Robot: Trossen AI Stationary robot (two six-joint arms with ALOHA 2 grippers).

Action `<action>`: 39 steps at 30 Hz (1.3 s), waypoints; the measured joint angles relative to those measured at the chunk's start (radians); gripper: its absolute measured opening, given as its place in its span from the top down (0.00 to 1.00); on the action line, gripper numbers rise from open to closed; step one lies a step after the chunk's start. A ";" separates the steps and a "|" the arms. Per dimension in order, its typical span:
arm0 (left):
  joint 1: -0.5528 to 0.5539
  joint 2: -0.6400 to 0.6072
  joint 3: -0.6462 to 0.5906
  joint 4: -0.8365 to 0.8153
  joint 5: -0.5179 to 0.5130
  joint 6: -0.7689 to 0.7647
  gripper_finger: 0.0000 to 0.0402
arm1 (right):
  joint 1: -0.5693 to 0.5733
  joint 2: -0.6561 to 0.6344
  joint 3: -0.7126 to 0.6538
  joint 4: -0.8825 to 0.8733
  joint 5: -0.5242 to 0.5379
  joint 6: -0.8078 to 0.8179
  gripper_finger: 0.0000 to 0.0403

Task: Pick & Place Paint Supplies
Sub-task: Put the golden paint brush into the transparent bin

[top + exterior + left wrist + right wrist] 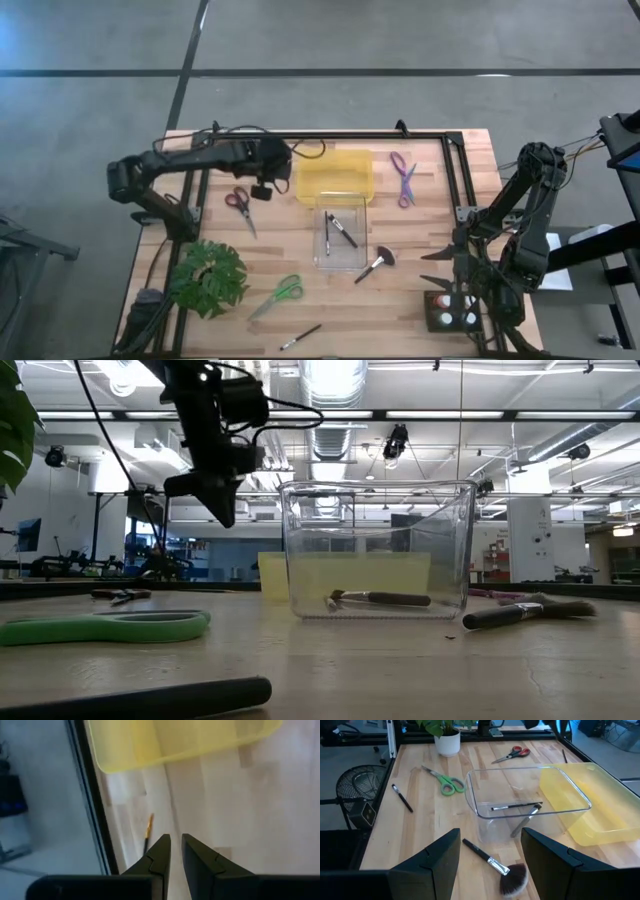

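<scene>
My left gripper [175, 837] hangs slightly open above the table, between the red-handled scissors [240, 203] and the yellow tray [335, 175]; nothing is between its fingers. A thin brush [148, 831] lies on the wood below it, beside the black rail. My right gripper [490, 837] stands open and empty at the table's right side [432, 268]. The clear container [340, 240] holds two thin brushes [516, 806]. A broad-headed brush [377, 263], green scissors [278, 295], purple scissors [403, 178] and another thin brush [300, 337] lie flat on the table. Paint bottles [450, 310] stand under the right arm.
A potted green plant [208, 278] stands at the near left. A black frame rail [330, 134] runs along the table's far edge and down both sides. Bare wood shows between the container and the table's near edge.
</scene>
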 joint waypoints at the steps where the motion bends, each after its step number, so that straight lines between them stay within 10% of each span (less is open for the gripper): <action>1: 0.023 0.000 0.001 0.000 0.023 0.039 0.86 | 0.000 0.000 -0.002 0.002 -0.001 0.000 0.48; 6: 0.129 0.009 0.005 0.029 0.164 0.102 0.86 | 0.000 0.000 -0.006 0.000 -0.003 -0.008 0.48; 39: 0.277 0.391 0.217 -0.021 0.209 0.331 0.75 | 0.000 0.000 -0.059 -0.002 -0.024 0.072 0.48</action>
